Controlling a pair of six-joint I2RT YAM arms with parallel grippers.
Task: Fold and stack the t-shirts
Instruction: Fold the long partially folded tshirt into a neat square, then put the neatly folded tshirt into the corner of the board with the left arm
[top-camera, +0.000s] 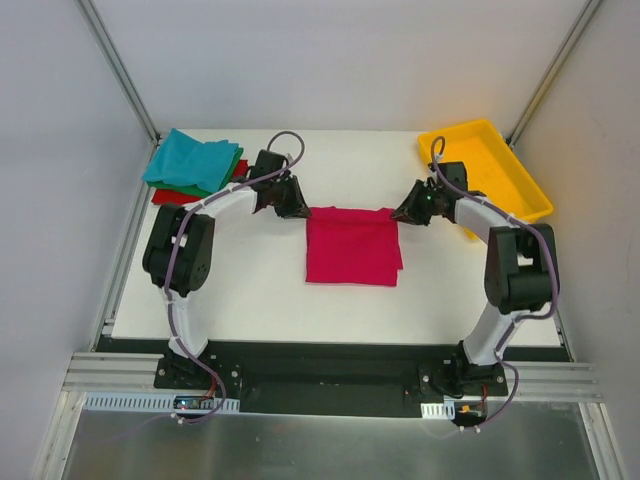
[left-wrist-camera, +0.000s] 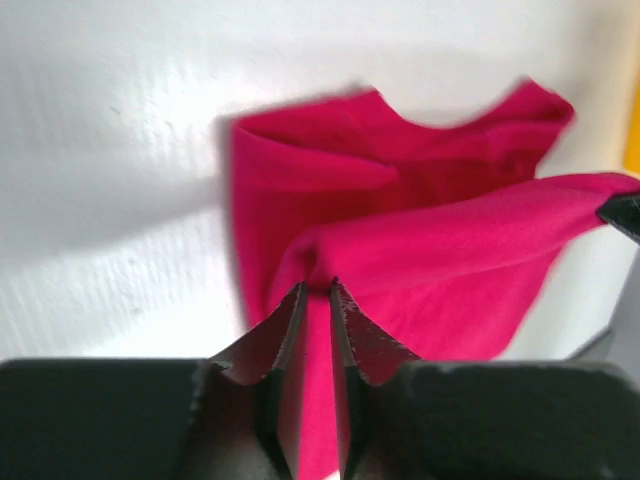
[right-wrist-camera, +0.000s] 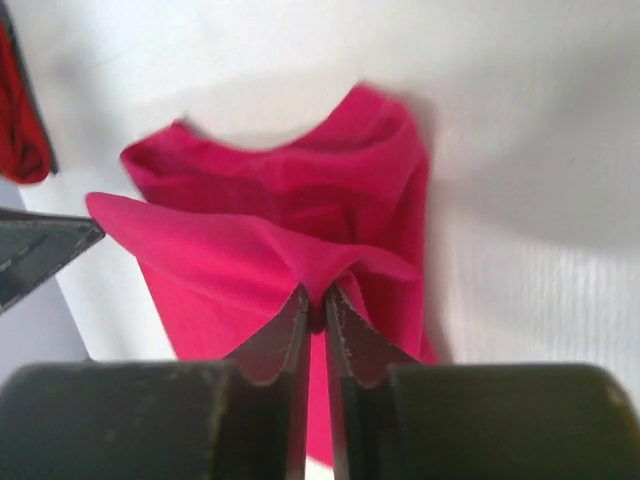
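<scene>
White counter (top-camera: 250, 300), plain grey walls all round, and both arms reach in over it. Just behind the right end effector (top-camera: 402, 214) sits the yellow tray (top-camera: 500, 160), angled into the far corner. Its bare yellow floor is on show, and the right arm crosses its near-left rim.

Out to the left of the left end effector (top-camera: 296, 208), well apart from the tray, there's a stack of folded cloth. The teal tee (top-camera: 190, 160) is on top, the green tee (top-camera: 215, 189) peeks out beneath it, and the red tee (top-camera: 168, 197) is at the bottom.

Now the main piece: the magenta t-shirt (top-camera: 350, 250) lies squarely between the two end effectors. The left one has its fingers pressed together on a pinch of pink at one upper corner, and the right one is pinching the other corner the same way. The held edge runs straight from one end effector to the other, left to right across the counter. That's the long axis, though only just, since the panel is close to square. The rest spreads from that edge towards the arm bases.

In each wrist view the cloth gathers to a peak at the fingertips, and a raised fold sweeps across to the opposite end effector. Under it a lower layer lies flat, with a scooped edge on the side away from the fingertips. The left wrist view is slightly blurred.
</scene>
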